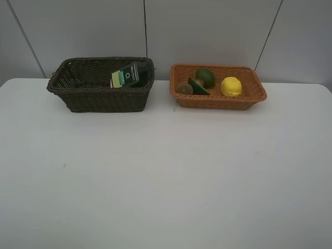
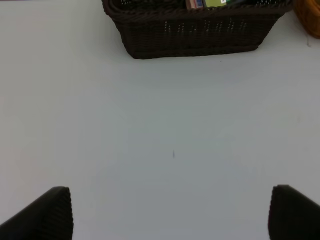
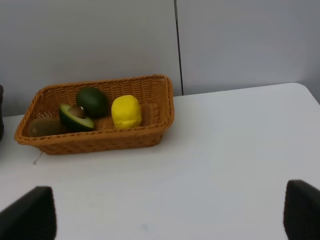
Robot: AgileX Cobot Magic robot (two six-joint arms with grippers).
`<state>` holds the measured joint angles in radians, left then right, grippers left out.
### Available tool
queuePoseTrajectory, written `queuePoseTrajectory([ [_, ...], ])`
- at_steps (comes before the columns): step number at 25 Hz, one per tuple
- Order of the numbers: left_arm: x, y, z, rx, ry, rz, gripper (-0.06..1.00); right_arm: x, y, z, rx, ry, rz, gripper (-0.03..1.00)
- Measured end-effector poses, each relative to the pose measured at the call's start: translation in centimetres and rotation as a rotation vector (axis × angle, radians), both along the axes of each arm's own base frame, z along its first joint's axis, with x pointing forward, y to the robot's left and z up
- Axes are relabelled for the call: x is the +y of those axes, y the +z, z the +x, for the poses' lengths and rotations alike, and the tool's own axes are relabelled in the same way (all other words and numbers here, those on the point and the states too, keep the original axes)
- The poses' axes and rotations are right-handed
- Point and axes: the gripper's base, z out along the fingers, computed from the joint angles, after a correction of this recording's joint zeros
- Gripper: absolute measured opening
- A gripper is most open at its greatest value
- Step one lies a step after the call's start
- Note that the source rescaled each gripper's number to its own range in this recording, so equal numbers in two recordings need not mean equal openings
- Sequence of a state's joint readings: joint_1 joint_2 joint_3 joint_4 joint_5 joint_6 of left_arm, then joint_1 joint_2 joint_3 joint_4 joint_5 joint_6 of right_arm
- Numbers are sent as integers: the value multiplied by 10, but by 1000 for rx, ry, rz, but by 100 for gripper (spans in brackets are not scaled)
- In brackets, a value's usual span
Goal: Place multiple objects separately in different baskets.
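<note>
The dark brown-black basket (image 1: 98, 96) stands at the back left of the white table and holds a dark slab with a green label (image 1: 129, 75); other contents are hidden by its wall. The orange-tan basket (image 1: 218, 101) at the back right holds a brown kiwi (image 1: 184, 88), a halved avocado (image 1: 198, 85), a green fruit (image 1: 206, 77) and a yellow lemon (image 1: 231, 86). In the left wrist view, my left gripper (image 2: 170, 212) is open over bare table, well short of the dark basket (image 2: 195, 35). My right gripper (image 3: 167, 212) is open too, short of the tan basket (image 3: 100, 140).
Grey wall panels stand right behind both baskets. The white table (image 1: 166, 176) stretches from the baskets to the near edge. Neither arm shows in the high view.
</note>
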<state>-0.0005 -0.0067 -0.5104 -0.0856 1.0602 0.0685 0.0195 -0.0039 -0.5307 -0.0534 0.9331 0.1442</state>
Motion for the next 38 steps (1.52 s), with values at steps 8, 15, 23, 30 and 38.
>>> queuePoseTrajectory([
  [8, 0, 0, 0, 0, 0, 0, 100, 0, 0, 0, 2, 0, 0, 100],
  [15, 0, 0, 0, 0, 0, 0, 100, 0, -9, -2, 96, -1, -13, 100],
  [23, 0, 0, 0, 0, 0, 0, 100, 0, -17, -2, 150, 15, -52, 100],
  [30, 0, 0, 0, 0, 0, 0, 100, 0, -17, -2, 150, 18, -55, 100],
  [38, 0, 0, 0, 0, 0, 0, 100, 0, -17, -2, 150, 18, -55, 100],
])
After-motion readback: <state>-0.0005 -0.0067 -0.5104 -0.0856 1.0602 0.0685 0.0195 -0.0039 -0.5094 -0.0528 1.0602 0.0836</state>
